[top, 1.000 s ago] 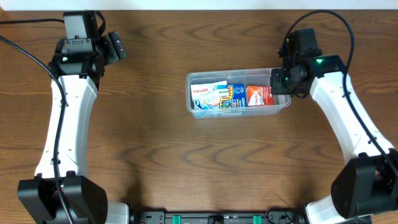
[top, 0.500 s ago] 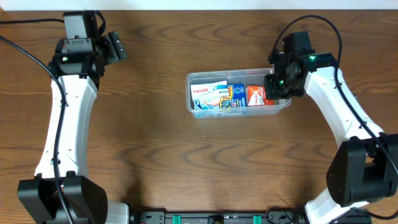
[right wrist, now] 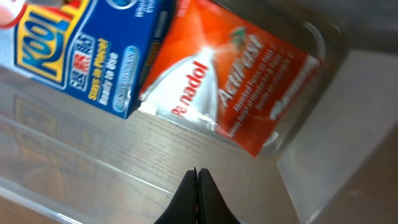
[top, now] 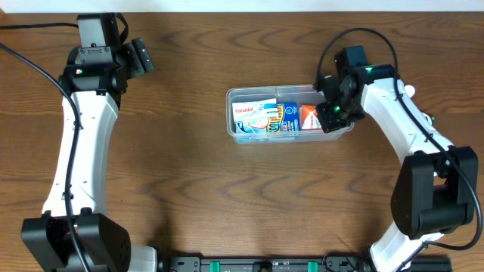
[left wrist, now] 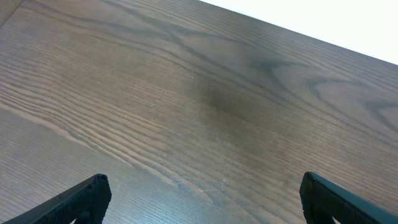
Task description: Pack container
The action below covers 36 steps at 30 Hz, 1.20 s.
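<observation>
Over the right end of the container (top: 291,139), the right end effector (top: 330,113) hangs with its two fingers pressed together and nothing between them. Its wrist view shows the joined tips (right wrist: 198,177) pointing at a bare patch of the tub's clear floor, just beside the orange Panadol ActiFast box (right wrist: 249,87). Whether the tips touch the plastic cannot be told. That orange box (top: 311,117) lies at the right end of the tub, with a blue Kool box (top: 283,119) touching it on the left and a white-and-blue Panadol box (top: 253,117) filling the left end. The see-through tub sits near the middle of the dark wooden bench (top: 189,189), slightly toward the far edge. Well apart, at the far left corner, the left end effector (top: 140,57) holds its fingers spread wide over bare wood, gripping nothing, with one black fingertip (left wrist: 81,199) at each lower corner of its wrist view.
</observation>
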Available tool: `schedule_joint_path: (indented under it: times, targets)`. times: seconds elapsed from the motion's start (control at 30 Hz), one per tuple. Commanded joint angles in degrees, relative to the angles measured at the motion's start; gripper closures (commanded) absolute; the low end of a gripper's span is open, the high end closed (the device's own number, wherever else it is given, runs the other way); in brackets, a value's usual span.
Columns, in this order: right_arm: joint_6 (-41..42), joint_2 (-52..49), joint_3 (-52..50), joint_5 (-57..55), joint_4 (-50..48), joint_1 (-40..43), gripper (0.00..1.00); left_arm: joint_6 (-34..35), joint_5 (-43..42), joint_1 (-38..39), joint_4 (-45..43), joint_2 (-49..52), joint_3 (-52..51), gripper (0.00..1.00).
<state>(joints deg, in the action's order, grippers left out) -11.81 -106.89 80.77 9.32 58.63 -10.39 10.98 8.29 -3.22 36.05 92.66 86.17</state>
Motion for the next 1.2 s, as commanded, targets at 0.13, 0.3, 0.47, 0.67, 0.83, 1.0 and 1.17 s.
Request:
schedule_joint_path:
  times: [0.13, 0.3, 0.47, 0.67, 0.83, 1.0, 1.17]
  targets:
    - [-15.4, -2.1, 0.1, -0.1, 0.1, -0.7, 0.99, 0.9, 0.1, -0.2, 0.2, -0.8, 1.0, 0.02]
    - [-24.0, -3.8, 0.1, -0.1, 0.1, -0.7, 0.99, 0.9, 0.1, -0.2, 0.2, -0.8, 1.0, 0.02]
    - [-29.5, -5.8, 0.1, -0.1, -0.2, -0.7, 0.99, 0.9, 0.1, -0.2, 0.2, -0.8, 1.0, 0.02]
    - [-32.5, -8.3, 0.1, -0.1, -1.4, -0.7, 0.99, 0.9, 0.1, -0.2, 0.2, -0.8, 1.0, 0.02]
    - [-32.9, -9.8, 0.1, -0.3, -3.0, -0.7, 0.99, 0.9, 0.1, -0.2, 0.2, -0.8, 1.0, 0.02]
    - [-32.5, -9.9, 0.3, -2.5, -4.9, -0.7, 0.99, 0.9, 0.1, -0.2, 0.2, -0.8, 1.0, 0.02]
    - [-31.0, -9.9, 0.7, -4.0, -5.9, -0.7, 0.99, 0.9, 0.1, -0.2, 0.2, -0.8, 1.0, 0.02]
